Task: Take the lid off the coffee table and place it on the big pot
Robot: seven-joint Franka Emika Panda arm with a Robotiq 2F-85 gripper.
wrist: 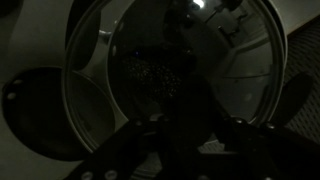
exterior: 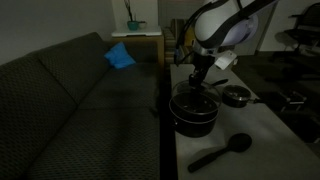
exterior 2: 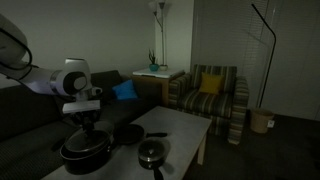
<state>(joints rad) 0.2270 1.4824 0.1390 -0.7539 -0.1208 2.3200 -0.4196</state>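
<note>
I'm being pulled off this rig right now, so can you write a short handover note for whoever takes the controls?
The gripper has its fingers shut, apparently on the knob of the lid.
The lid is off the coffee table and sits directly over the big pot. It does not rest on the rim yet.
Done: the lid is picked up and carried to the pot.
Left: seat the lid squarely, open the fingers, lift clear.
</note>
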